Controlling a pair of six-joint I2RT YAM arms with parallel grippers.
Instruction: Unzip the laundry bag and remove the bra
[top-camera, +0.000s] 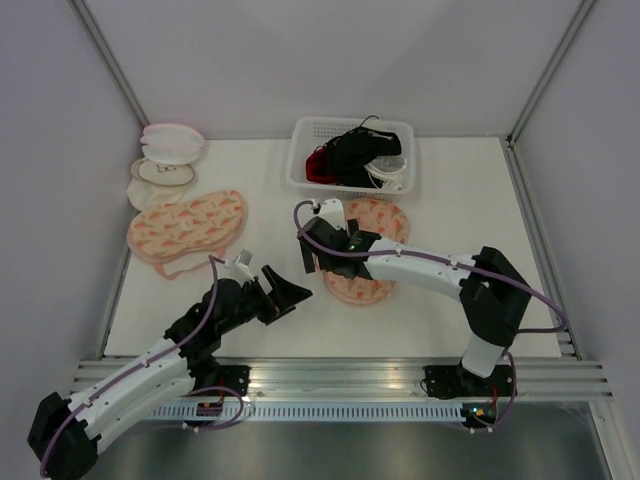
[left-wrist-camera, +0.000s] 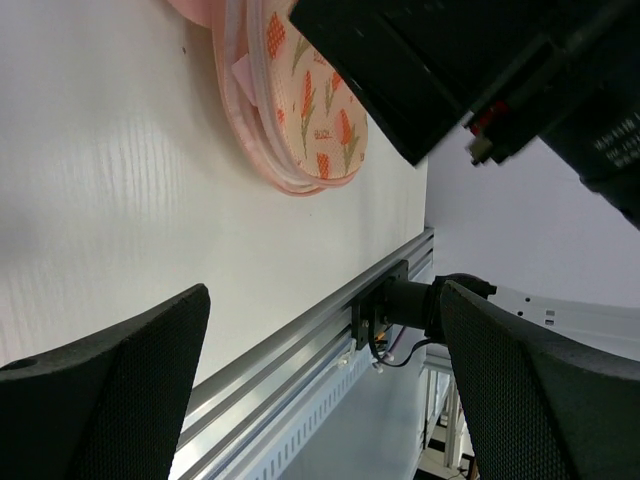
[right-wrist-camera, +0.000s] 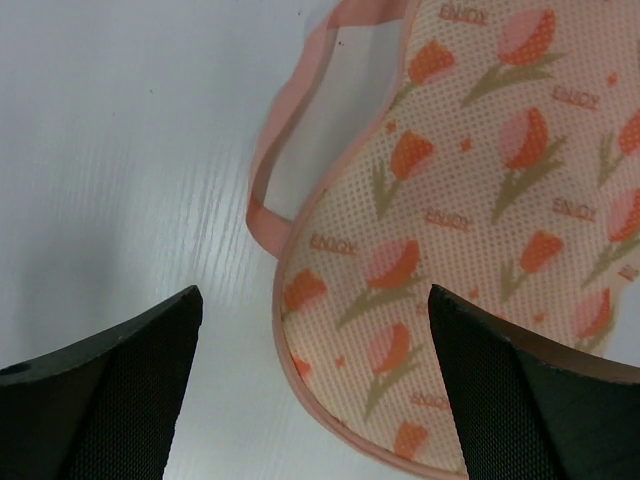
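The right gripper (right-wrist-camera: 315, 340) hovers with its jaws wide apart. The closed laundry bag (right-wrist-camera: 480, 200) lies just beneath it on the tabletop (right-wrist-camera: 120, 130), its pink strap loop (right-wrist-camera: 275, 150) toward the left finger. The bra is out of sight; I'd guess it is zipped inside. The left gripper (left-wrist-camera: 320, 370), also spread and empty, sits near the bag's edge. I can't spot the zip pull. Best to find it along the seam first, then pin the bag with one gripper while the other pulls.

White basket (top-camera: 300, 172) of black and red garments (top-camera: 350, 155), pink-and-white round cases (top-camera: 168, 150) back left, second printed pouch (top-camera: 190, 225)
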